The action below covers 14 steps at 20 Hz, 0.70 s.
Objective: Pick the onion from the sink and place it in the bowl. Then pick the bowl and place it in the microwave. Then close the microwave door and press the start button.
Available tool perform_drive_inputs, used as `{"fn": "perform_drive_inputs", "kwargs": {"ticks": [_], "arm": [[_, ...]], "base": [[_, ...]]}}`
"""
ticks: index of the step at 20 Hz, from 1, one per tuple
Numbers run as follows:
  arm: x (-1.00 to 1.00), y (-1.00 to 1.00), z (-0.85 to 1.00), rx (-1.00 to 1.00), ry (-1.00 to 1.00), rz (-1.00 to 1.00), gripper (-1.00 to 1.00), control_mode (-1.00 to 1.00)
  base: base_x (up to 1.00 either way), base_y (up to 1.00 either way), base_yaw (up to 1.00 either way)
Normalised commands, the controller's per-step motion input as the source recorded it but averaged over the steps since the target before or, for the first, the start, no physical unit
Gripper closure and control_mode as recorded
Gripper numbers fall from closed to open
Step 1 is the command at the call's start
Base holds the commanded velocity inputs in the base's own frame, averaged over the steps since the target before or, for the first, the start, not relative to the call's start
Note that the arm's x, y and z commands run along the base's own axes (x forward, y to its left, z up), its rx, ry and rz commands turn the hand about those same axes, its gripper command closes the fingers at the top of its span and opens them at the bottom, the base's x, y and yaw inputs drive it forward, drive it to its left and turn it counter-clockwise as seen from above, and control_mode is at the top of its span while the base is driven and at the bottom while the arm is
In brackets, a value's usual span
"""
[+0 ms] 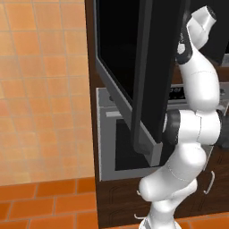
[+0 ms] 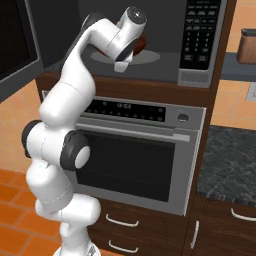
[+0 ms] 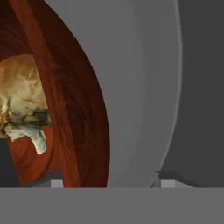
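Item 1, my gripper (image 3: 107, 177): inside the microwave (image 2: 165, 45) cavity, at upper centre of the right base view. In the hand view my 2 finger tips rise at lower left and lower right of the frame, well apart, so the jaws stand wide. The bowl's rim falls between them; I cannot tell whether either tip touches it.

Item 2, the bowl (image 3: 74, 109): reddish-brown, left half of the hand view, its rim running as a curved edge from the top of the frame down to lower centre. It sits on the pale round turntable (image 3: 144, 87), which takes the centre and right. In the right base view a sliver of the bowl (image 2: 141, 43) shows just right of my wrist.

Item 3, the onion (image 3: 19, 100): tan, inside the bowl, at far left of the hand view.

Item 4, the microwave door (image 1: 147, 76): black glass, swung open, seen edge-on across centre of the left base view, left of my arm.

Item 5, the oven (image 2: 145, 160): steel front, below the microwave.

Judgement: the bowl appears delivered. The next move turns on clearance: the bowl lies left of my jaws' midline, so I should back straight out of the cavity, then reach for the door.
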Motion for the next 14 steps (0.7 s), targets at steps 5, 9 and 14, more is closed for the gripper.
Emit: {"fn": "perform_drive_inputs", "kwargs": {"ticks": [5,9,14], "arm": [[-0.56,0.0,-0.13,0.01,-0.23,0.07,-1.0,-1.0],[-0.81,0.0,0.0,0.0,-0.2,0.05,-1.0,-1.0],[-0.88,0.03,-0.06,0.0,-0.16,0.02,-1.0,-1.0]], "base": [[0.0,0.0,0.0],[0.0,0.0,0.0],[0.0,0.0,0.0]]}}
